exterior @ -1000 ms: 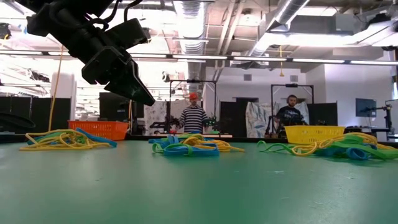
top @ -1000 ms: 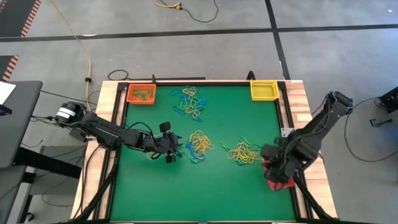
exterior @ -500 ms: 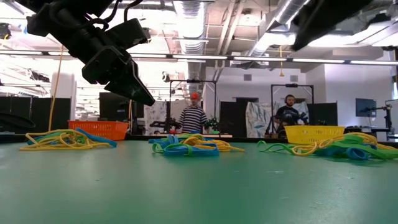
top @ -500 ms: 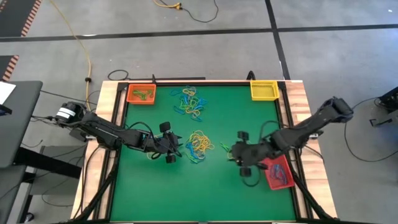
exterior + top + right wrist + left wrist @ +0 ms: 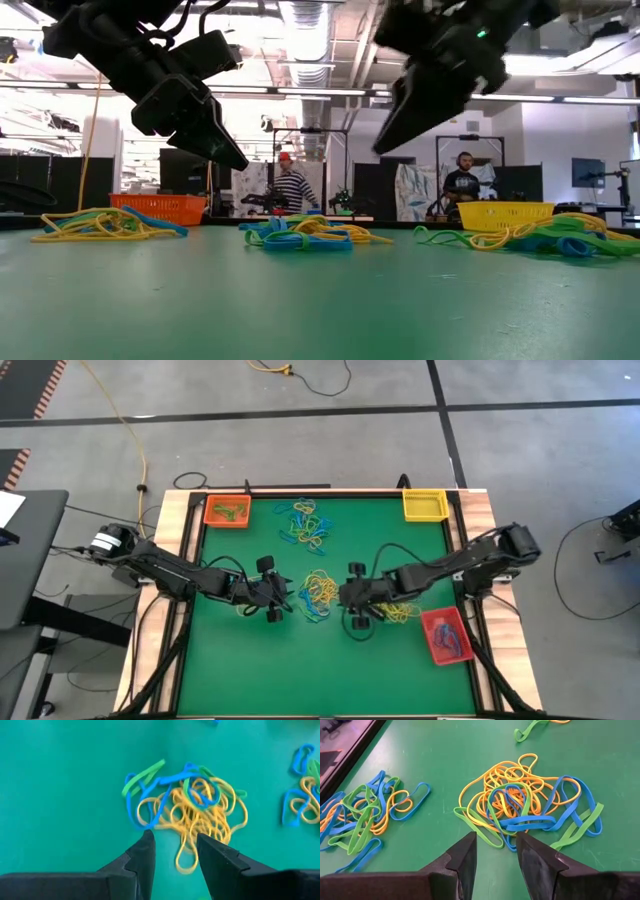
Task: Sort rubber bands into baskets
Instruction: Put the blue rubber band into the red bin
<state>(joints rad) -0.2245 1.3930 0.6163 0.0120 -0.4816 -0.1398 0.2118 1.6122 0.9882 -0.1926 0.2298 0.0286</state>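
Left gripper (image 5: 283, 599) and right gripper (image 5: 345, 600) flank central rubber band pile (image 5: 322, 593) on green table (image 5: 400, 660); both part-open, empty. Orange basket (image 5: 227, 511), yellow basket (image 5: 424, 505), red basket (image 5: 447, 636) at table edges.

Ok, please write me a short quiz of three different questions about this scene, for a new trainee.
1. True or false: the red basket holds some bands.
2. Which basket sits at the far right corner of the table? A) orange B) yellow C) red
3. Fill in: both claws stand beside the ______ pile of rubber bands.

Key:
1. True; blue bands lie in it.
2. B, the yellow basket; the orange basket is at the far left corner.
3. Middle; the left claw is on one side and the right claw on the other, both open and empty.
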